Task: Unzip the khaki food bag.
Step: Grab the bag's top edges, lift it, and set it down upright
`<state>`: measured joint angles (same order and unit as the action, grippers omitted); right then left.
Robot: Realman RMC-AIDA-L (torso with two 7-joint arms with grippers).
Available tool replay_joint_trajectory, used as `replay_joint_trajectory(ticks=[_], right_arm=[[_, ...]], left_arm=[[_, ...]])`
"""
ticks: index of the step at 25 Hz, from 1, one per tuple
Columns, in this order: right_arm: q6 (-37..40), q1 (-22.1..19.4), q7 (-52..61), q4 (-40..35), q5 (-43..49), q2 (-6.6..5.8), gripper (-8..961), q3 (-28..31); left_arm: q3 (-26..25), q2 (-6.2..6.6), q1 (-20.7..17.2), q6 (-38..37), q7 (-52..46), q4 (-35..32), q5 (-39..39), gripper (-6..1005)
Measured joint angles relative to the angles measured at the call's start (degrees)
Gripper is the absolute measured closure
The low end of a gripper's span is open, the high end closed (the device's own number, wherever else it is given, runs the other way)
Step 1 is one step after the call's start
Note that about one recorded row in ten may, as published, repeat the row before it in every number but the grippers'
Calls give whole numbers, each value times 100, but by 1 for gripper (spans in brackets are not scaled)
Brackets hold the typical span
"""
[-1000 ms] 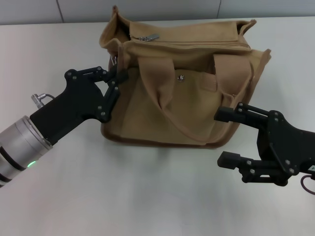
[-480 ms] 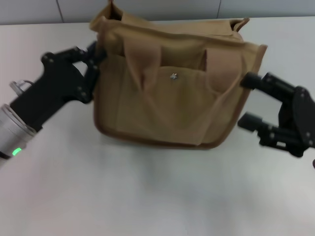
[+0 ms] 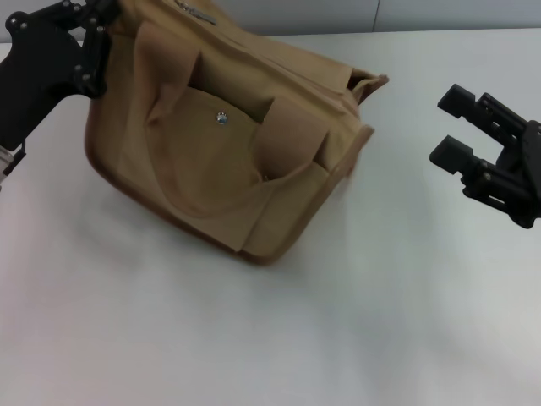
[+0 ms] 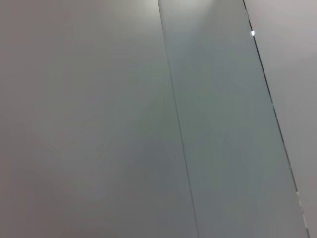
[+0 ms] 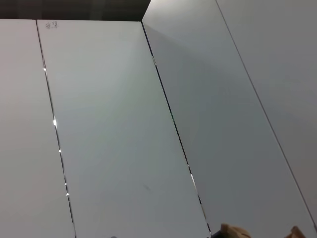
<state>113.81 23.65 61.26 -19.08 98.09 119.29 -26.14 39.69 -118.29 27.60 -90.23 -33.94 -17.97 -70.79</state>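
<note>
Black left gripper (image 3: 103, 19), upper left corner of the head view: linkage fingers pressed against the top left corner of the khaki food bag (image 3: 221, 135), at the end of its top edge. Fingertips lie against the canvas and the frame edge; they pinch the cloth, nearly shut.

Khaki food bag: tan canvas, boxy, brown piping (image 3: 161, 213) along the lower edge. It stands tilted, left end raised toward the left gripper, lower right corner down on the white table (image 3: 270, 338). Front pocket faces the camera, its metal snap (image 3: 221, 118) near the pocket's upper middle. Two wide strap handles (image 3: 292, 139) hang slack over the front. A short run of the top zipper (image 3: 196, 10) shows at the upper edge; whether it is closed cannot be told. Right end of the bag gapes slightly at its top corner (image 3: 368, 85).

Black right gripper (image 3: 455, 128), right side of the head view: well apart from the bag, above the table, two fingers spread wide with nothing between them.

Left wrist view: grey wall panels (image 4: 99, 119) only.

Right wrist view: grey wall panels (image 5: 114, 124), with tan scraps (image 5: 235, 231) at one edge, too little to identify.
</note>
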Motion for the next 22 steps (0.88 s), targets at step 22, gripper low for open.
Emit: replay_joint_trajectory(ticks=[22], right_arm=[[-795, 283, 34, 179, -311, 5, 127, 253]], left_arm=[[709, -62, 178, -535, 126, -39, 19, 970]])
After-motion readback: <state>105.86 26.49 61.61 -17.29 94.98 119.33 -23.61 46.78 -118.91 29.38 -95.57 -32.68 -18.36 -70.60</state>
